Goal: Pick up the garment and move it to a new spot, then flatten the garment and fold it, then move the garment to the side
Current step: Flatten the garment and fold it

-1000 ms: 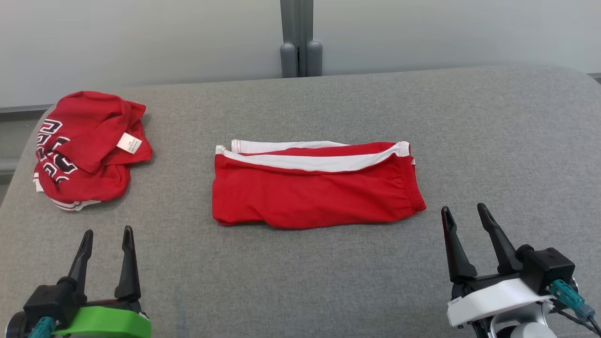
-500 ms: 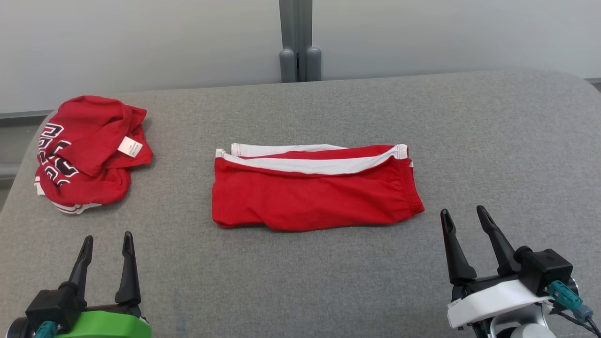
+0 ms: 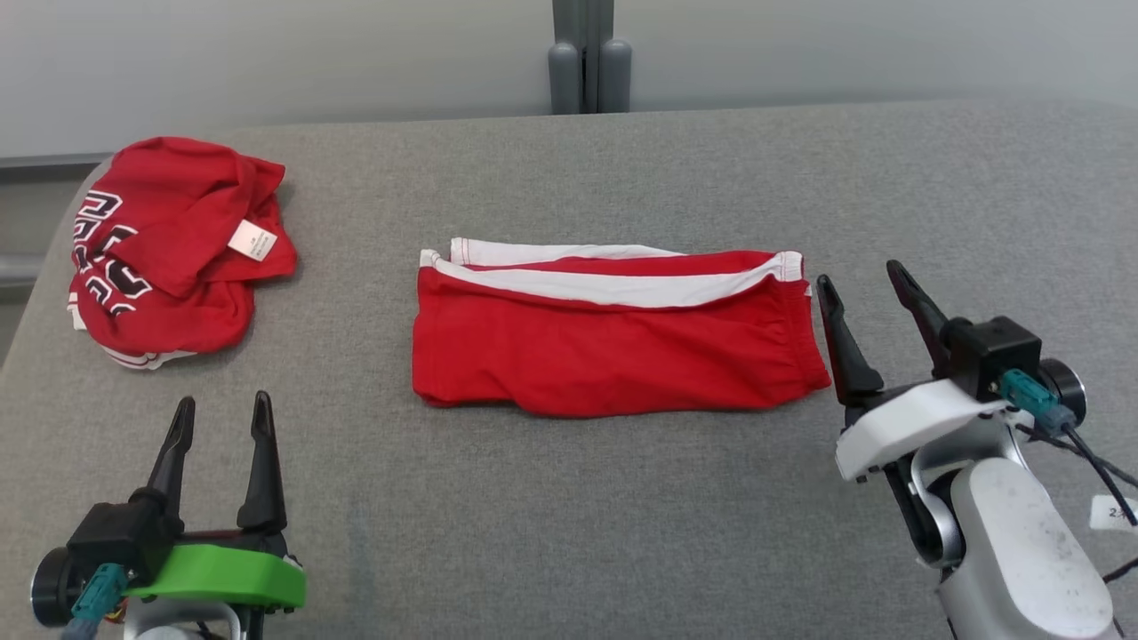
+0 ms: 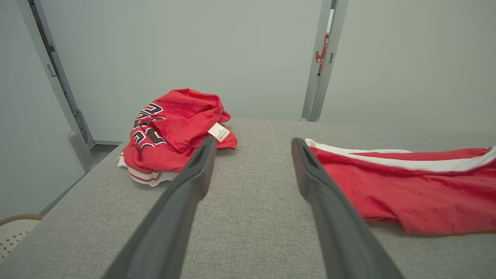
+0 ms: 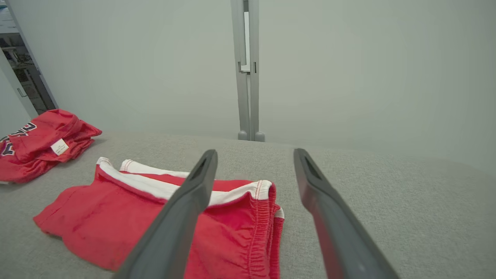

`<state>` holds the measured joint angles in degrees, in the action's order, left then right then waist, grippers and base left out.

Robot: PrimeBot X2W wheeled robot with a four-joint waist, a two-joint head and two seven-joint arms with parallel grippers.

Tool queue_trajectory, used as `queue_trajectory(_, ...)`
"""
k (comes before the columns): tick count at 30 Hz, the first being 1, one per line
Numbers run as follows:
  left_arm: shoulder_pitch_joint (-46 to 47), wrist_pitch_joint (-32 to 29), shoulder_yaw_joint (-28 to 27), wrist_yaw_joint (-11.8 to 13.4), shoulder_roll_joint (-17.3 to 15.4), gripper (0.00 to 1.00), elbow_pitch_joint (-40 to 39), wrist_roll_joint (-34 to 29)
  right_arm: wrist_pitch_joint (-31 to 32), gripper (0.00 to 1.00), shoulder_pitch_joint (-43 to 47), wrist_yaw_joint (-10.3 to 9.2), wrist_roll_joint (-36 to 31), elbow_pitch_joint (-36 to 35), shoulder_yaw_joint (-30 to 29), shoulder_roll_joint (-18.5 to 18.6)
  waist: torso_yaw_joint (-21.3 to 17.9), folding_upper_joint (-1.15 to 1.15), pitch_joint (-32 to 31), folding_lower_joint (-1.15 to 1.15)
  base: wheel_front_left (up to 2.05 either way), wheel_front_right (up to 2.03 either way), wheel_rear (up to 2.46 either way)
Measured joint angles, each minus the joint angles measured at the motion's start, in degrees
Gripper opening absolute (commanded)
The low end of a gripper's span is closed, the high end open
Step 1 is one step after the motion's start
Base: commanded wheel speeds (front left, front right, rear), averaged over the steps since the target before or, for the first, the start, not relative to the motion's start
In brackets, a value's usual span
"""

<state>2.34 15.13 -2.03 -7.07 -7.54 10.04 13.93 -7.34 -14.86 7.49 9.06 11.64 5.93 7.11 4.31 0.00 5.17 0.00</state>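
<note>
Bare grey padded surface (image 3: 569,516) lies directly under and ahead of both grippers, with nothing on it between them and the clothes. The folded red shorts (image 3: 613,347), the task's garment, lie flat ahead and to the right of the left gripper (image 3: 222,400). Their elastic waistband end sits just beside the inner finger of the right gripper (image 3: 858,273). A white stripe runs along the far edge of the shorts. Further off, ahead and to the left of the left gripper, a crumpled red jersey (image 3: 169,249) with black-and-white lettering sits near the corner of the surface, its white label (image 3: 252,240) facing up. It is well apart from the shorts. Beyond the far edge of the surface stands a pale wall with a grey upright post (image 3: 584,53).

The left gripper's fingers are spread wide and hold nothing; they stand over bare cloth, clear of both garments. The right gripper's fingers are also spread wide and empty. In the right wrist view its left finger crosses in front of the shorts' white stripe, but I cannot tell whether it touches the fabric.
</note>
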Motion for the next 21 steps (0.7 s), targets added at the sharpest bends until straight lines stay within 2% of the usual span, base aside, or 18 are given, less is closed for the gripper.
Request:
queue_trajectory(7, 3.92, 0.00, 1.27, -0.07, 1.15, 1.00, 0.79, -0.24, 0.92, 1.00, -8.38, 0.00, -1.35, 14.24, -1.42, 1.27, 2.50, 0.00, 3.92, 0.00, 0.00, 0.00, 0.00)
queue_trajectory(16, 6.75, 0.00, 2.26, -0.23, 1.94, 1.00, 1.75, -0.40, -0.23, 1.00, -14.28, 0.00, -1.70, 31.73, -3.58, 0.66, 5.94, 0.00, 8.32, 0.00, 0.00, 0.00, 0.00)
queue_trajectory(21, 7.82, 0.00, 2.77, -0.24, 2.55, 1.00, 2.35, -0.46, -1.34, 1.00, -16.98, 0.02, -1.23, 38.22, -5.04, 0.36, 7.19, 0.00, 9.44, 0.00, 0.00, 0.00, 0.00)
